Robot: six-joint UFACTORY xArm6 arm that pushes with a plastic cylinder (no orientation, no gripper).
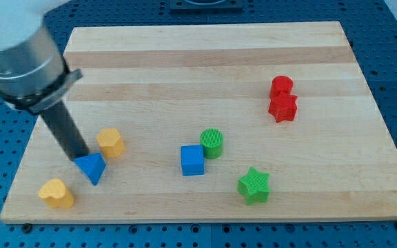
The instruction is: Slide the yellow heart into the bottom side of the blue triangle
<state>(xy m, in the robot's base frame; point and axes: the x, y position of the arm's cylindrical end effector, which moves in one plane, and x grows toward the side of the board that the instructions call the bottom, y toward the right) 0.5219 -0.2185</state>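
Observation:
The yellow heart (56,193) lies near the board's bottom left corner. The blue triangle (91,167) sits just up and right of it, a small gap apart. My tip (78,157) rests against the triangle's upper left edge, above and right of the heart. A second yellow block (110,142), roughly hexagon-shaped, sits just up and right of the triangle.
A blue cube (192,160) and a green cylinder (211,143) sit together near the board's middle. A green star (254,185) lies lower right of them. A red cylinder (280,87) and a red star (283,107) touch at the right. The wooden board (205,48) lies on a blue perforated table.

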